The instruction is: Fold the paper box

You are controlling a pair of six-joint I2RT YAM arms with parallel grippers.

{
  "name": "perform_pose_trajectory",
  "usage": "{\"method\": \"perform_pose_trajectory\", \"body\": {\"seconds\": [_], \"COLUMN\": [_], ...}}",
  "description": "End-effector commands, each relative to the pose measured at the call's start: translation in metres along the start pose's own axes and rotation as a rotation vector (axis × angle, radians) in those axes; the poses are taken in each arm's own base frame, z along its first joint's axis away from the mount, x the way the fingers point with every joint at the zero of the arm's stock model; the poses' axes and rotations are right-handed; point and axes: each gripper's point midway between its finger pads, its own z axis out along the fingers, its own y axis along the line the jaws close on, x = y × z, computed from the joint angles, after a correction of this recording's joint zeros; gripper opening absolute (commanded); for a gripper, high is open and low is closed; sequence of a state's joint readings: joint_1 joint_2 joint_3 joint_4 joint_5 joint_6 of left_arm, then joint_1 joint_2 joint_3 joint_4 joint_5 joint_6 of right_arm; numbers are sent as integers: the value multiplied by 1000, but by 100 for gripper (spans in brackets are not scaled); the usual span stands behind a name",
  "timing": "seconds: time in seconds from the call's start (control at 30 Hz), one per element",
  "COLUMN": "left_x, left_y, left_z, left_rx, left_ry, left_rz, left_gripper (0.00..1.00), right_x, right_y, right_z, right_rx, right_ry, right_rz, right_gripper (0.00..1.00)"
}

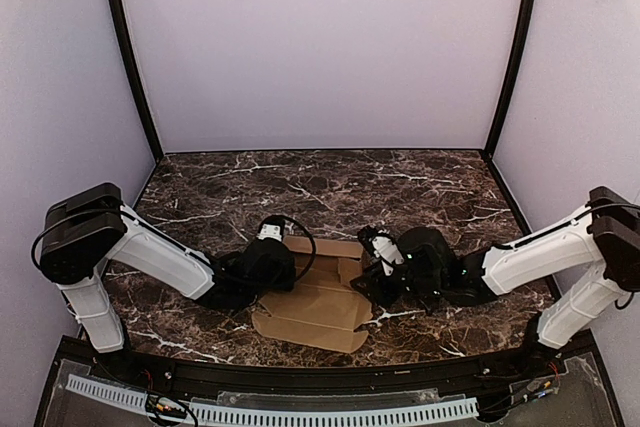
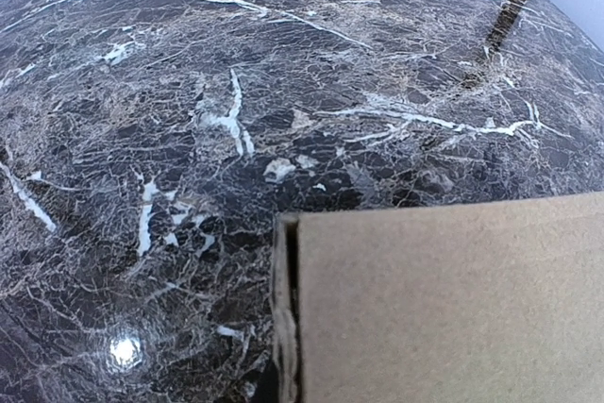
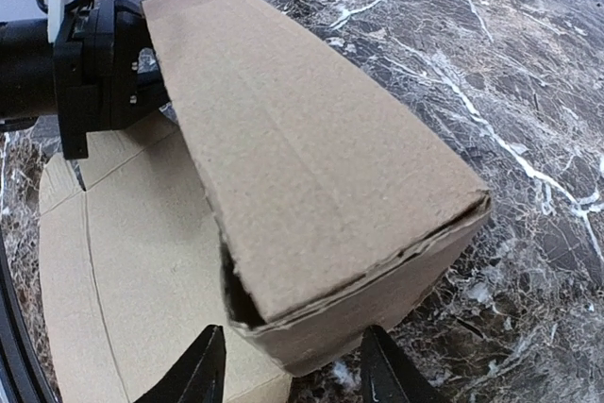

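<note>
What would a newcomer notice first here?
The brown paper box, half folded at the near middle of the dark marble table, with both arms meeting over it. In the right wrist view its raised, doubled-over wall fills the frame, right fingers straddling the near end, left fingers at the far end.

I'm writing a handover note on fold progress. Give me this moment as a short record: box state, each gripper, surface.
paper box: brown cardboard, partly folded; one side is raised into a doubled wall and the rest lies flat
left gripper: shut, apparently pinching the wall's end opposite the right gripper
right gripper: open, jaws astride the wall's other end; contact unclear
surface: dark marble table
fold status: unfinished
</note>
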State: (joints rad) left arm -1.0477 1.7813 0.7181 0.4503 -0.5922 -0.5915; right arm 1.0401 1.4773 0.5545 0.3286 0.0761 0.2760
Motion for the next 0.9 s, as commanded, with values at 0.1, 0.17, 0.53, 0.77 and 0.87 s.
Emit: {"method": "perform_pose_trajectory", "body": {"seconds": [0.1,0.17,0.53,0.77,0.87], "left_x": [0,0,1,0,0], "left_y": [1,0,-3,-4,-5], "left_z": [-5,-5,-7,-8,-9], "left_rx": [-13,-12,-19,-17,-13], "left_ry": [19,19,24,25,20], "left_rz": [10,12,21,23,27], "left_gripper": [0,0,0,10,18], "right_x": [-25,-27,-44,-44,-42], "right_y": [-1,-8,-21,-19,-19], "right_z": [16,19,27,33,33], "right_rx": [90,143,275,288,295], "right_ry": [-76,-81,-170,-185,-184], "right_rz": [62,88,174,186,190], "right_gripper": [42,42,45,42,42]}}
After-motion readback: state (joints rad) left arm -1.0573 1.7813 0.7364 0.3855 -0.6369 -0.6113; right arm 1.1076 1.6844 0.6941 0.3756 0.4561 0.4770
